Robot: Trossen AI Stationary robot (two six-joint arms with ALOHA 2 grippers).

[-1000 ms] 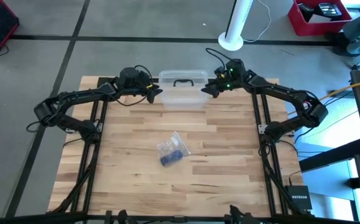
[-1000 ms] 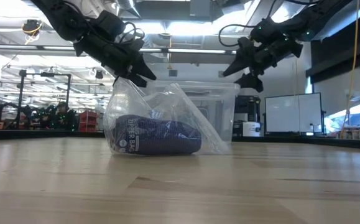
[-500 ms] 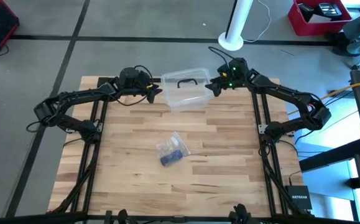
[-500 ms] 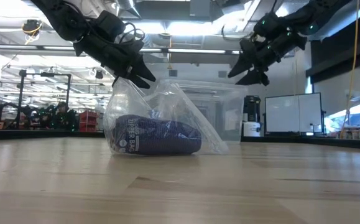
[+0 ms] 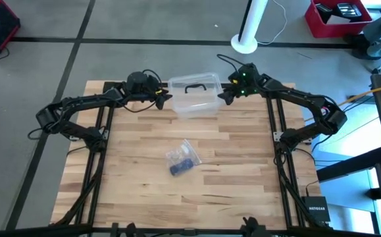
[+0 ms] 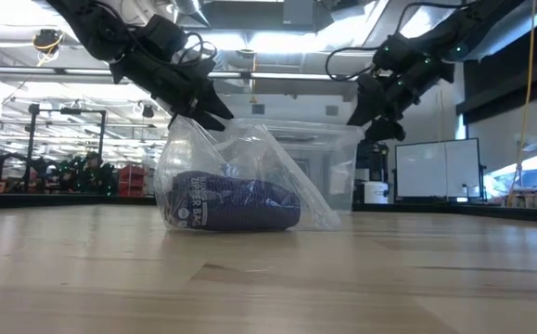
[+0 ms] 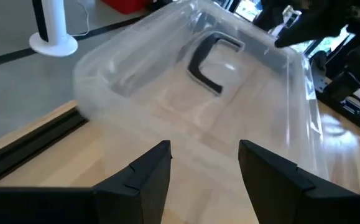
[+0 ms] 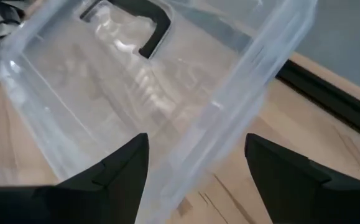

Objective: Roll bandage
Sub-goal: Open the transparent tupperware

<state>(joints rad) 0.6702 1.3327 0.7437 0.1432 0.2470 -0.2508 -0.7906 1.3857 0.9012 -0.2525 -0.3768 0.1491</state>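
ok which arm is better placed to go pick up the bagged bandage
Marginally the left. Both grippers, left and right, sit open at the clear box, but the bag with the bandage lies slightly toward the left arm's side.

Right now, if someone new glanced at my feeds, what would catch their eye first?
Probably the clear plastic box with its black handle at the table's far edge, flanked by the left end effector and right end effector, both open. Next, mid-table, the crinkly clear bag holding the dark blue-purple bandage, which neither arm is touching.
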